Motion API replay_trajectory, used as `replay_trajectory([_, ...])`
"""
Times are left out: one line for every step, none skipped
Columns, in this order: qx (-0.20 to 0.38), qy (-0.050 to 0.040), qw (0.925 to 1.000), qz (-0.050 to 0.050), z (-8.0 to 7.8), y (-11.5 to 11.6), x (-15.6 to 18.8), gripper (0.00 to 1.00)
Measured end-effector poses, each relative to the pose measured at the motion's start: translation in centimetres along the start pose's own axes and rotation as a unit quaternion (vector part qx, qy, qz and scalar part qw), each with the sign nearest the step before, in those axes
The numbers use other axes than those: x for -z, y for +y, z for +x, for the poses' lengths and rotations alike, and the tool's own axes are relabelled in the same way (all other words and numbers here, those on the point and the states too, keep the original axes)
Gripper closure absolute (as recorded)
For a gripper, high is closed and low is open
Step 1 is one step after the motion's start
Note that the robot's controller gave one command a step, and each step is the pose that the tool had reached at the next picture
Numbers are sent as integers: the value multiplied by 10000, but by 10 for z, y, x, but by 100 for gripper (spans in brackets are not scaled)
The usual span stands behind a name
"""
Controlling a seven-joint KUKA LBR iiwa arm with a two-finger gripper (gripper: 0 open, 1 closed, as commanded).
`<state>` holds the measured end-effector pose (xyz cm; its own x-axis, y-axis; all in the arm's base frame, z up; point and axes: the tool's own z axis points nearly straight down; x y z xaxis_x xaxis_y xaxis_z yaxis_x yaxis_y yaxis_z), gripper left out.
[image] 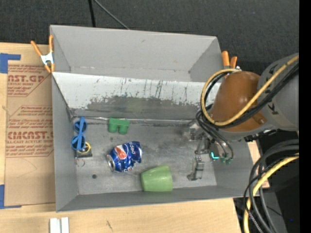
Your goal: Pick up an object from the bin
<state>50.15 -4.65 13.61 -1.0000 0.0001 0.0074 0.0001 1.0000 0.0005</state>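
Observation:
My gripper (196,172) hangs low over the bin floor in the front right corner, under the arm's orange cover, with bare floor beneath it. The nearest thing is a light green plastic cup (157,179), lying on its side at the front middle, a short way to the gripper's left. A crushed blue Pepsi can (125,157) lies just left of and behind the cup. The gripper touches neither of them.
A small green block (118,125) sits against the back wall, left of middle. A blue looped tool with a dark end (79,138) lies along the left wall. The bin's right wall stands close beside the gripper.

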Motion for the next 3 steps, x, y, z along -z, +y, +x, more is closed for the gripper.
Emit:
replay_trajectory([93,-17,10000,13,2,-104,-70,0])
replay_trajectory([1403,-66,9901,5,-73,-48,-41,0])
replay_trajectory([1328,-16,9911,6,3,-104,-68,0])
